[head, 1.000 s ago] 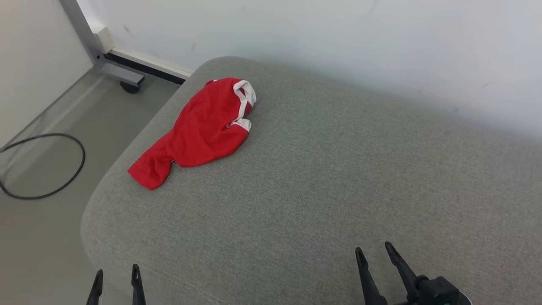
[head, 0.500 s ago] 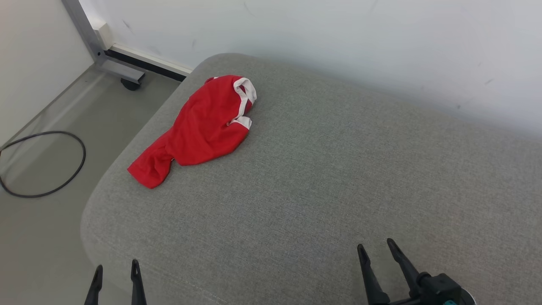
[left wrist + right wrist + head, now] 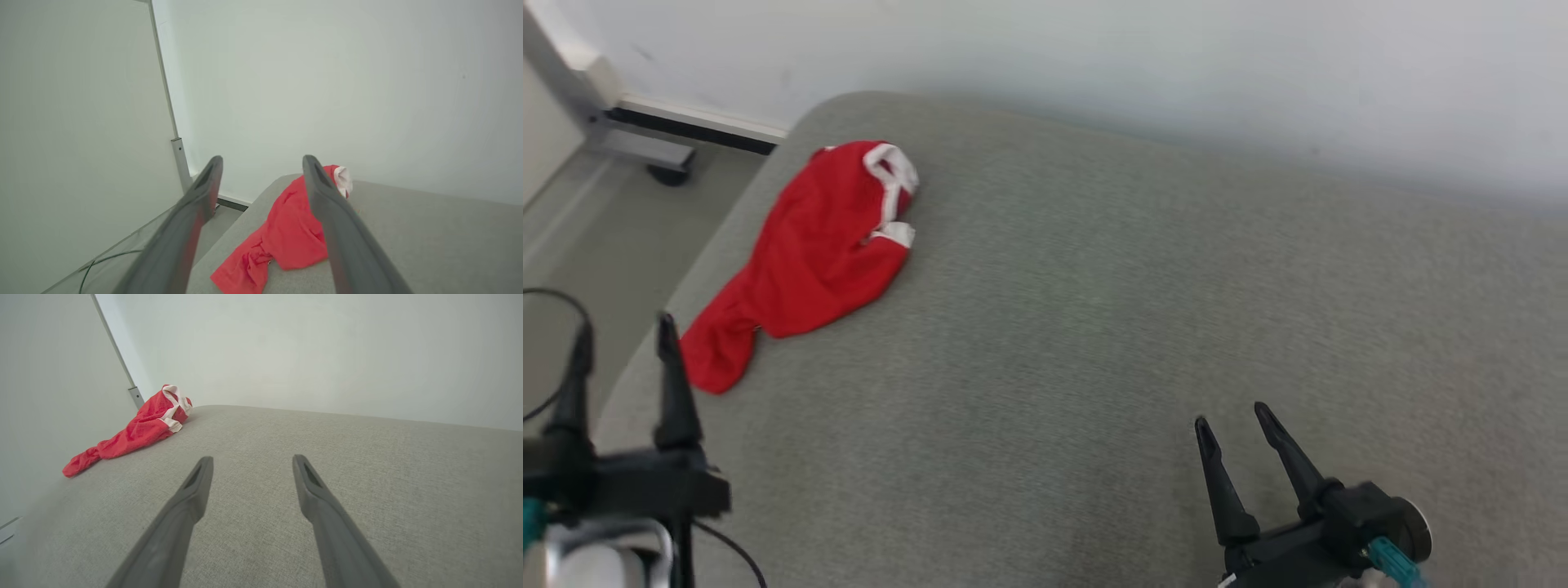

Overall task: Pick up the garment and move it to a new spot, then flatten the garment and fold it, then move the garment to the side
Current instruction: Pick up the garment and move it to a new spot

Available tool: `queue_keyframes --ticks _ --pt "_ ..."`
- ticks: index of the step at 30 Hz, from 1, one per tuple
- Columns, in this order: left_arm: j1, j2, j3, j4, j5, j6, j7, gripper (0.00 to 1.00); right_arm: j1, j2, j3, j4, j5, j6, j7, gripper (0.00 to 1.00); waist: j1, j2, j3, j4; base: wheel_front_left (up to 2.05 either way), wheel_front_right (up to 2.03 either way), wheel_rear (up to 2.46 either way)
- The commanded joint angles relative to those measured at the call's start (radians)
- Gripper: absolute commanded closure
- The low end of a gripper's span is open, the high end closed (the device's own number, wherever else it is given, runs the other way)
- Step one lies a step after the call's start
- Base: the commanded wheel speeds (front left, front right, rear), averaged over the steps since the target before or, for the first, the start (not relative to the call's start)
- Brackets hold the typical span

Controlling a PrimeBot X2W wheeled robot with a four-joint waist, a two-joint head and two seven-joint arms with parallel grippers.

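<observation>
Nearest to us, we are holding our left gripper (image 3: 625, 327) and right gripper (image 3: 1231, 416) at the near side of the grey cushion (image 3: 1094, 343), both with fingers spread apart and grasping nothing. Farther away, the crumpled red garment (image 3: 809, 253) is lying on the cushion's far left corner, near the white wall (image 3: 1176, 65).

Light soft, bright, even; no glare. Red garment (image 3: 809, 253) throws only thin, faint shadow on grey cushion (image 3: 1094, 327). Wall (image 3: 1176, 65) behind garment pale, a bit washed out; dim band where it meets cushion. Head view smeared all over, worst at left hand (image 3: 623, 327) just below garment. Wrist views: fingers (image 3: 327, 212) close to lens fuzzy, garment beyond them clearer. Pole (image 3: 167, 102) left of garment leans, tilted by wide lens.
</observation>
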State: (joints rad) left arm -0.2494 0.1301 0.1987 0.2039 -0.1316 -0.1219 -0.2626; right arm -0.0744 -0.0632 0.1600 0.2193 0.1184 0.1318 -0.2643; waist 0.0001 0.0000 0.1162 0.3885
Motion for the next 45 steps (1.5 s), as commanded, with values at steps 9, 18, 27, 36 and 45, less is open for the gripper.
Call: queue_keyframes --ticks 9,18,27,36,45 --pt "-0.231 0.131 0.001 0.133 -0.096 -0.008 -0.003 0.0 -0.072 0.004 0.014 -0.032 -0.004 -0.003 0.0 0.0 -0.0001 0.0 0.192 -0.245 0.0 0.0 0.0" --pt "-0.428 0.296 -0.104 0.385 -0.232 -0.008 0.017 0.0 -0.124 0.011 0.032 -0.069 -0.005 -0.003 0.0 0.0 -0.0001 0.0 0.278 -0.351 0.0 0.0 0.0" --pt "-0.566 0.427 -0.21 0.575 -0.373 -0.007 0.144 0.0 -0.152 0.014 0.036 -0.103 -0.005 -0.003 0.0 0.0 -0.0001 0.0 0.333 -0.414 0.0 0.0 0.0" --pt "-0.621 0.487 -0.244 0.76 -0.486 -0.007 0.35 0.0 -0.157 0.015 0.04 -0.115 0.005 -0.003 0.0 0.0 -0.0001 0.0 0.35 -0.447 0.0 0.0 0.0" --pt "-0.656 0.452 -0.268 0.887 -0.535 -0.003 0.496 0.0 -0.149 0.015 0.031 -0.128 -0.019 -0.003 0.0 0.0 -0.0001 0.0 0.352 -0.417 0.0 0.0 0.0"
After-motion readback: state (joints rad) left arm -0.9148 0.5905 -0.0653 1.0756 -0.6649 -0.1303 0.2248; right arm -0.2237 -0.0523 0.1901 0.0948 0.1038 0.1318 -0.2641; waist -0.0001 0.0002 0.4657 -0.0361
